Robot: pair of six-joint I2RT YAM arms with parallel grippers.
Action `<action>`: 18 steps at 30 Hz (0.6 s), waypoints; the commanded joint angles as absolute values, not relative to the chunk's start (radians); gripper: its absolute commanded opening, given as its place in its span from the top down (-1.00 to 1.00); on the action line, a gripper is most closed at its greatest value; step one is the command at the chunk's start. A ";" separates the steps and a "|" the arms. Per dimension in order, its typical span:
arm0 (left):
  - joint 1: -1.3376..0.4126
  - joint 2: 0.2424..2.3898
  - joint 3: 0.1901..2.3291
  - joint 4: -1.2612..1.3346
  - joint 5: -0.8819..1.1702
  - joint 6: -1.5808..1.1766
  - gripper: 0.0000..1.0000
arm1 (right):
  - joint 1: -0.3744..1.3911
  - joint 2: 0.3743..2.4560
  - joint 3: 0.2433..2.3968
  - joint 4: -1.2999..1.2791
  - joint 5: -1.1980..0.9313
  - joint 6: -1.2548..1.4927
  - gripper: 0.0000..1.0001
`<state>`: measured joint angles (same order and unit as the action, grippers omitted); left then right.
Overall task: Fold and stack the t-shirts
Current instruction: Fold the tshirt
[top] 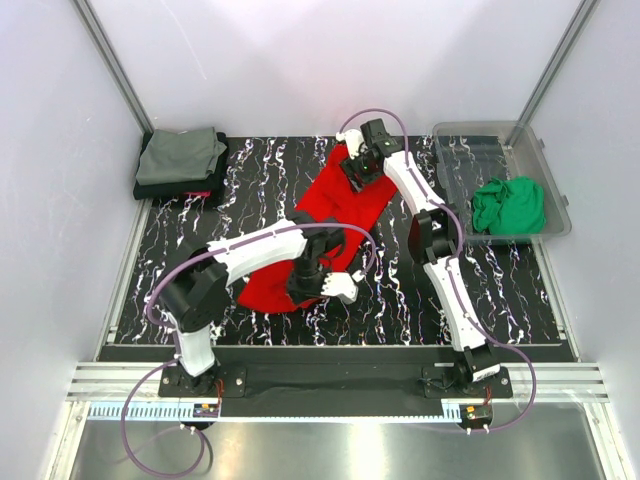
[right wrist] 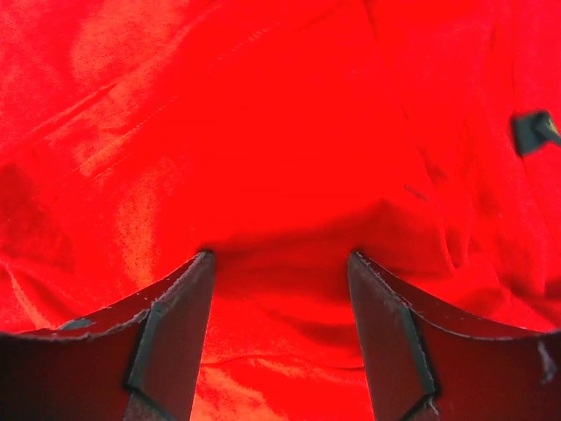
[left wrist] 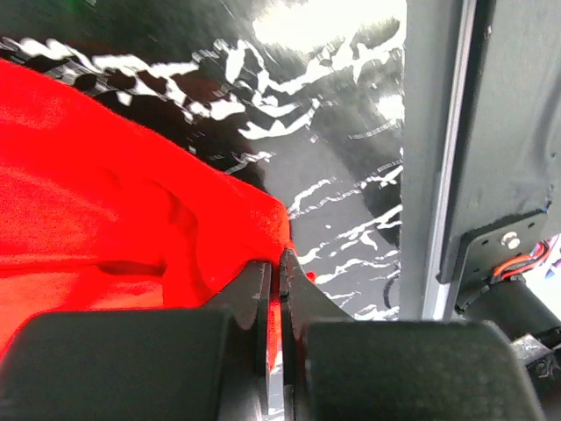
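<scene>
Left gripper (left wrist: 282, 263) was pinched tight on a near corner of the red t-shirt (top: 330, 205), which lay rumpled mid-tabletop (top: 260, 190). Right gripper (right wrist: 280, 259) was spread wide over the far end, with cloth between its fingers but nothing clamped. Best play, I'd say: close the right on the hem, then lift both evenly, keeping the cloth taut so the fold lands flat

A robotics lab test cell. The left arm (top: 260, 250) and right arm (top: 445, 290) are bolted to an aluminium rail (top: 110, 382) at the table's (top: 520, 300) near edge, with purple cables (top: 375, 110) looping along them. White panels (top: 60, 150) on metal posts (top: 112, 60) wall it in. A clear bin (top: 470, 160) sits at the far right corner, a red shirt (top: 335, 200) mid-table.
</scene>
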<state>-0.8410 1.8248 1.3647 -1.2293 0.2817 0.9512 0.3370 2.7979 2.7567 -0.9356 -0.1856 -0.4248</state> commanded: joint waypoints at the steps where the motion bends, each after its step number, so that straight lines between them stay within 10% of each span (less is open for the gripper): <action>1: -0.841 1.838 1.434 -1.243 0.301 0.922 1.00 | 0.322 2.667 2.712 -0.899 -0.123 -0.384 -0.40; 18: -0.897 1.951 1.490 -1.310 0.391 0.764 0.96 | 0.268 2.552 2.483 -0.959 -0.232 -0.319 -0.40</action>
